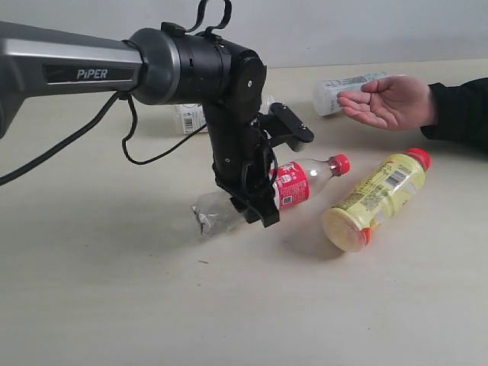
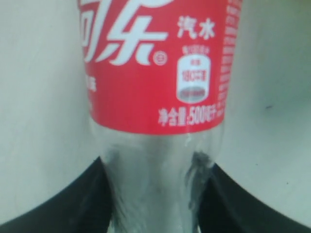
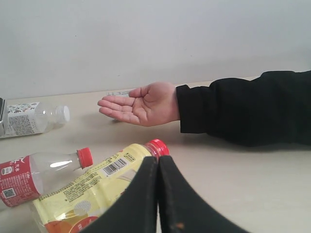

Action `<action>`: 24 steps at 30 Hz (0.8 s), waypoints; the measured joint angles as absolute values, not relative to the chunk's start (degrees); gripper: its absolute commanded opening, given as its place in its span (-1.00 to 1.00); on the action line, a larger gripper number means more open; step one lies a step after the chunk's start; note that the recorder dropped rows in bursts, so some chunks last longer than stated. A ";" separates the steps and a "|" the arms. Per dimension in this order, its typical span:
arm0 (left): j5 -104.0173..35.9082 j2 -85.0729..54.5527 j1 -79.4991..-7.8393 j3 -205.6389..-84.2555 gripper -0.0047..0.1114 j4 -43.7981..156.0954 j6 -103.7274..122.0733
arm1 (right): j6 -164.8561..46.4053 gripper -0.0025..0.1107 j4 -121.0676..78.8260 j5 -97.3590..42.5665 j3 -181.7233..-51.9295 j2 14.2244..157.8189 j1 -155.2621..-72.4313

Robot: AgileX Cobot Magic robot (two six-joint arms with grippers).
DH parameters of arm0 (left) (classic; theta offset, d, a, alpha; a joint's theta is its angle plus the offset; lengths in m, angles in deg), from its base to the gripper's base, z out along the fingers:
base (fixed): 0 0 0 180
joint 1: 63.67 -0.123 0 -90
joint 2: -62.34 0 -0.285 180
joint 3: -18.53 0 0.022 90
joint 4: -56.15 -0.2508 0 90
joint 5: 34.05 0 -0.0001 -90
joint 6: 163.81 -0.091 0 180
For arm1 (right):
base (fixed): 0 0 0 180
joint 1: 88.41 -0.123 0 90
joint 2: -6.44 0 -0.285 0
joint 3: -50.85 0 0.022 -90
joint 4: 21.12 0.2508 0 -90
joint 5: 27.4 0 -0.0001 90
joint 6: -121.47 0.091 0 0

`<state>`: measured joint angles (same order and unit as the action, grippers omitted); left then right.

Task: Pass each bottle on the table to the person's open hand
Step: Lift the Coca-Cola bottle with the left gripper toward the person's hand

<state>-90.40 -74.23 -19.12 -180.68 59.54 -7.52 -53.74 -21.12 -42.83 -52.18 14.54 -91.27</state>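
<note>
"PiPER" in white letters on the grey arm (image 1: 76,57), plain to read in the exterior view. Now the left wrist view, and the red label (image 2: 155,63) of the clear bottle (image 2: 155,184) fills it. There are big white brush-style characters, cut off by the frame, with a small circled mark beside them. Next to those, "汽水". Then a small white panel with a figure that looks like "180", the rest blurred. Along the label's edge, "净含量:500" and two characters too soft to call. In the right wrist view that label shows a QR code (image 3: 8,193). The yellow bottle (image 3: 97,184) carries a barcode (image 3: 115,167), digits too small. The far bottle (image 3: 34,118) has print too fine to read.
</note>
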 measured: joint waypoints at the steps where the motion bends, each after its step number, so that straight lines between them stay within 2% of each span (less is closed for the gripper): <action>1: -90.67 -74.23 -19.12 -180.68 -0.92 59.54 -7.11 | -53.74 -0.96 -21.12 -42.83 -52.18 14.54 -91.27; 14: -94.46 -64.25 -19.08 -182.38 -0.92 60.65 16.62 | -53.74 -0.96 -21.12 -42.83 -52.18 14.54 -91.27; 24: -91.81 -64.15 -13.65 -190.73 -0.92 60.88 26.87 | -53.74 -0.96 -21.12 -42.83 -52.18 14.54 -91.27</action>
